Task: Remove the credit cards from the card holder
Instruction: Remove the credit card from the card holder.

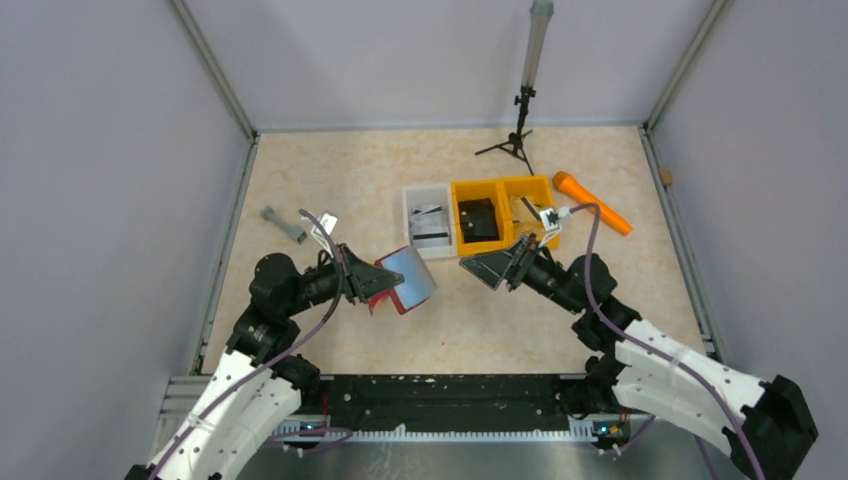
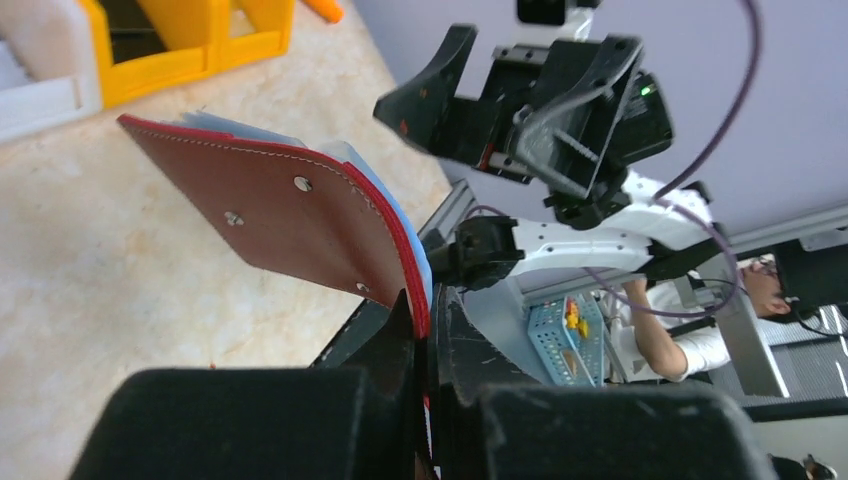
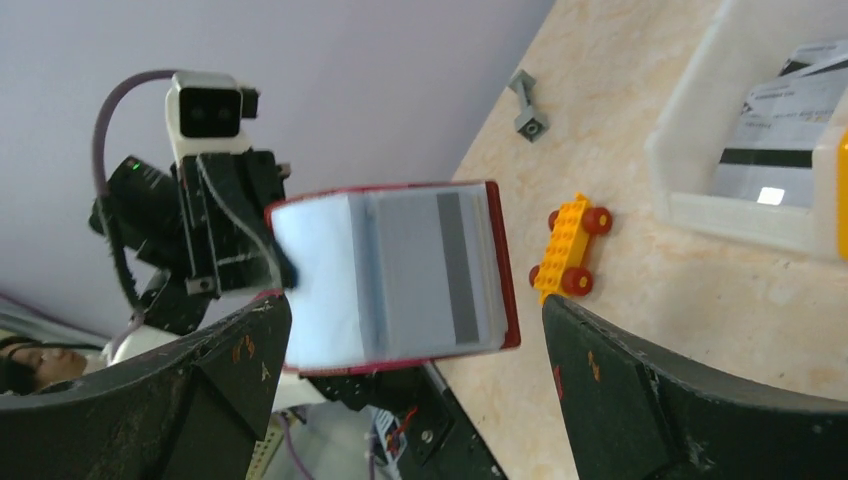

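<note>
My left gripper [image 1: 385, 282] is shut on the edge of the maroon card holder [image 1: 408, 278] and holds it up above the table. In the left wrist view the holder's red leather back [image 2: 280, 215] rises from my pinched jaws [image 2: 430, 325]. The right wrist view shows its open inner side [image 3: 330, 280] with a grey credit card with a dark stripe [image 3: 440, 265] in a pocket. My right gripper [image 1: 482, 270] is open and empty, facing the holder a short way off, its fingers [image 3: 640, 400] wide apart on either side. More cards [image 1: 430, 225] lie in the white bin.
A white bin [image 1: 410, 205] and two yellow bins [image 1: 503, 188] stand behind the grippers. A yellow toy block with red wheels [image 3: 568, 245] lies on the table below the holder. An orange tool [image 1: 592, 202], a grey part [image 1: 283, 223] and a small tripod [image 1: 517, 135] stand further off.
</note>
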### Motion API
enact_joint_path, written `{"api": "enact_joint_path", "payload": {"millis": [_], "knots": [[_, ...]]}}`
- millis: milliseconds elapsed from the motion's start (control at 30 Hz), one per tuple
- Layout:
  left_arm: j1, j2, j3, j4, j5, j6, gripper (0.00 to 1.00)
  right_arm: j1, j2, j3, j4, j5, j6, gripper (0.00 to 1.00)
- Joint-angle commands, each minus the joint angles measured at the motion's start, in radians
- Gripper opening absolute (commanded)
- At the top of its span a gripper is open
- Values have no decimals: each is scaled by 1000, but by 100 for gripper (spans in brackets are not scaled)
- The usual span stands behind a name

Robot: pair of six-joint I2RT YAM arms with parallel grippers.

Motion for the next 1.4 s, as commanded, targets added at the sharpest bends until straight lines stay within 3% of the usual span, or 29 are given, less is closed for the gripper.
{"api": "enact_joint_path", "payload": {"millis": [0, 200, 433, 733, 867, 1367], "knots": [[3, 30, -4, 358, 48, -134, 0, -17, -134, -86, -34, -22, 180, 99], [2, 98, -48, 598, 11, -248, 0, -16, -112, -66, -105, 27, 567, 99], [-6, 137, -104, 792, -74, -285, 0, 93, -49, -57, -27, 146, 782, 99], [-25, 213, -145, 992, -89, -348, 0, 228, 102, -23, 164, 317, 894, 99], [-28, 215, -162, 1036, -87, -365, 0, 253, 146, -37, 333, 422, 909, 99], [-30, 191, -223, 1094, -109, -407, 0, 255, 241, 51, 390, 452, 955, 99]]}}
